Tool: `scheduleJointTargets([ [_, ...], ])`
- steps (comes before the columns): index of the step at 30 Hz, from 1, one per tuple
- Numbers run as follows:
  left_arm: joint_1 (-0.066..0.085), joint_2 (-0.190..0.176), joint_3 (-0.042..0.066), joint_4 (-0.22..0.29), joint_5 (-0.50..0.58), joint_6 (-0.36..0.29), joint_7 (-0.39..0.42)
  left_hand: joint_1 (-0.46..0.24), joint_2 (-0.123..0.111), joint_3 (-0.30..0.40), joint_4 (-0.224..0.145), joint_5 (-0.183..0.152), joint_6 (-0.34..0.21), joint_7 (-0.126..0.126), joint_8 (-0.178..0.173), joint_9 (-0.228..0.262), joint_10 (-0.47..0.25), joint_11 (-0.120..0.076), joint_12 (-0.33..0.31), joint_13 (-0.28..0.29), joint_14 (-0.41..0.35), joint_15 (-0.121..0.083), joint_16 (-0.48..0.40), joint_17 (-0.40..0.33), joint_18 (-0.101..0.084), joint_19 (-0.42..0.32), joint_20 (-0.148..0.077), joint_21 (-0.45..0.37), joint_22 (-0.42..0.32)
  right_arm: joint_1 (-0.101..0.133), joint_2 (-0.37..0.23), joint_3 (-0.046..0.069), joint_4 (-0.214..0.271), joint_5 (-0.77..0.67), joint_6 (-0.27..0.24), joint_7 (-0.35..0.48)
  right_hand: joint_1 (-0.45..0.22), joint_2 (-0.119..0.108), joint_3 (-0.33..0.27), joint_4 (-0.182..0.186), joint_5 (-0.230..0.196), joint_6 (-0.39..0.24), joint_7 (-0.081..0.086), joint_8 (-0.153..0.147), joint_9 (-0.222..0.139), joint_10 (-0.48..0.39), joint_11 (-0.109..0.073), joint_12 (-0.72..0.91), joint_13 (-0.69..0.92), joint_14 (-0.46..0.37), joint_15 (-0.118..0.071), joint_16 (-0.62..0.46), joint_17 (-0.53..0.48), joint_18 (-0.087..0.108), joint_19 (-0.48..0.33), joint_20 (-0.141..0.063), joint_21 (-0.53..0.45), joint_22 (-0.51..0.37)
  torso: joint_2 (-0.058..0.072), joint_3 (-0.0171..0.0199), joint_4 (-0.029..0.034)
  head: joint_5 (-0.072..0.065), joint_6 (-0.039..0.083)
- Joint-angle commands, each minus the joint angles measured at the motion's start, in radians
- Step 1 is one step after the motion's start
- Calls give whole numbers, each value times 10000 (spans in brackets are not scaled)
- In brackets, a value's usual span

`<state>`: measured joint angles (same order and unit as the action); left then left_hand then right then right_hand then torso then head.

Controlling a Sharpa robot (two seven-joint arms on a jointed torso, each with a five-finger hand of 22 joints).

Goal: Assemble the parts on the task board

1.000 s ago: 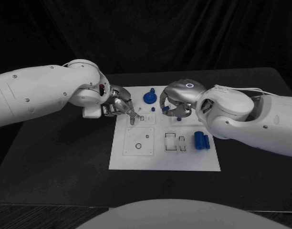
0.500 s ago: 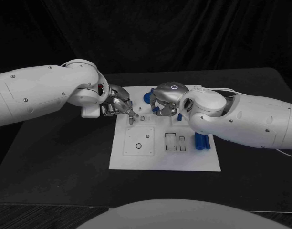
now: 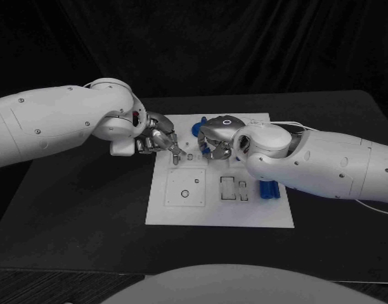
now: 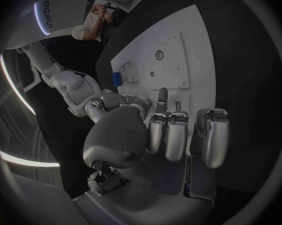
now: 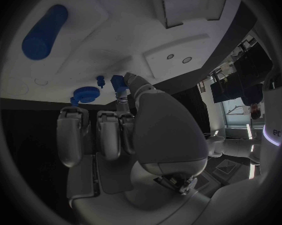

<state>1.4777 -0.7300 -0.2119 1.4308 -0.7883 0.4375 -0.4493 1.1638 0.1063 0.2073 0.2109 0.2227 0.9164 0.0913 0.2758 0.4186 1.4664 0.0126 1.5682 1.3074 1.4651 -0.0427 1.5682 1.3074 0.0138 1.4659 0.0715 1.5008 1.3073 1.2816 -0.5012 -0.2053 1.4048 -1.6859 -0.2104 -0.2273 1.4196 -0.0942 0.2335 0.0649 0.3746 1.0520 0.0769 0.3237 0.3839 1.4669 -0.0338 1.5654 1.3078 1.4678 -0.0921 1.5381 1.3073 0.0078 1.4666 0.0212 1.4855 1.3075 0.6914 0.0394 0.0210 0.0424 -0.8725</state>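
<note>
The far end of the white task board (image 3: 220, 215) is largely covered by the two hands, so the recesses beneath them cannot be made out. The left hand (image 3: 160, 140) reaches over the board's far-left corner; its fingers (image 4: 167, 134) lie side by side, extended toward the board surface, and whether anything is pinched beneath them cannot be told. The right hand (image 3: 214, 138) hovers over the far middle of the board, fingers (image 5: 108, 130) curled downward together, with a small blue part (image 5: 118, 82) at a fingertip; contact or grip cannot be confirmed.

Just behind the right hand, a blue gear-like part (image 3: 197, 128) stands on the board, partly hidden; the right wrist view shows it as a toothed disc (image 5: 86, 93) with a small blue peg (image 5: 101, 79) near it.

A blue cylinder (image 3: 267, 189) lies on its side near the board's right edge, partly covered by the right arm (image 3: 331, 166). Beside it toward the board's middle are two rectangular slots (image 3: 232, 189), and further left a square inset plate (image 3: 186, 188) with a small hole.

The board lies flat on the middle of the black table (image 3: 75, 215).
</note>
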Motion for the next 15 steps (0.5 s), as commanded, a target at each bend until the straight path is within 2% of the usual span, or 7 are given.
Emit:
scheduleJointTargets([
  [1, -15, 28, 8, 7, 71, 42, 61, 64, -1, 27, -40, 56, -13, 40, -53, -9, 1044, 55, 26, 2634, 1057, 65, 26, 2634, 123, 321, 36, -69, 1952, -50, 42, 6, -55, -5, 256, 96, -79, 6, 64, 0, -78, 312, -341, -83, 467, 1017, 26, 35, 2581, 852, -1, -28, 1806, 163, 581, -24, -65, 2313, -2, 9, -13, 24, -2],
  [6, -15, 45, 8, -4, 71, 57, 56, 66, 17, 39, -36, 60, -11, 42, -66, -20, 1044, 59, 26, 2634, 1057, 69, 26, 2634, 128, 308, 39, -83, 1941, -82, 93, 6, -117, -5, 445, 105, -177, 31, 66, -3, -306, 132, -276, -287, 417, 1007, 79, 27, 2561, 850, 44, -30, 1803, 165, 576, 12, -76, 2309, -4, 9, -12, 20, -2],
  [8, -15, 55, 8, -15, 71, 59, 58, 66, 17, 39, -36, 60, -11, 42, -66, -20, 1044, 59, 26, 2634, 1057, 69, 26, 2634, 128, 308, 39, -83, 1941, -89, 108, 6, -135, -5, 517, 105, -278, 19, 52, 27, -540, -27, -206, -480, 338, 1002, 141, 23, 2550, 846, 95, -38, 1788, 168, 568, 54, -91, 2304, -3, 10, -8, 18, -2],
  [15, -15, 77, 8, -49, 71, 79, 59, 66, 17, 39, -36, 60, -11, 42, -66, -20, 1044, 59, 26, 2634, 1057, 69, 26, 2634, 128, 308, 39, -83, 1941, -102, 142, 6, -193, -5, 649, 125, -418, -15, 48, 79, -763, -343, -43, -874, 142, 1001, 280, 22, 2548, 841, 211, -42, 1778, 172, 559, 152, -110, 2299, 1, 4, -5, 28, -2],
])
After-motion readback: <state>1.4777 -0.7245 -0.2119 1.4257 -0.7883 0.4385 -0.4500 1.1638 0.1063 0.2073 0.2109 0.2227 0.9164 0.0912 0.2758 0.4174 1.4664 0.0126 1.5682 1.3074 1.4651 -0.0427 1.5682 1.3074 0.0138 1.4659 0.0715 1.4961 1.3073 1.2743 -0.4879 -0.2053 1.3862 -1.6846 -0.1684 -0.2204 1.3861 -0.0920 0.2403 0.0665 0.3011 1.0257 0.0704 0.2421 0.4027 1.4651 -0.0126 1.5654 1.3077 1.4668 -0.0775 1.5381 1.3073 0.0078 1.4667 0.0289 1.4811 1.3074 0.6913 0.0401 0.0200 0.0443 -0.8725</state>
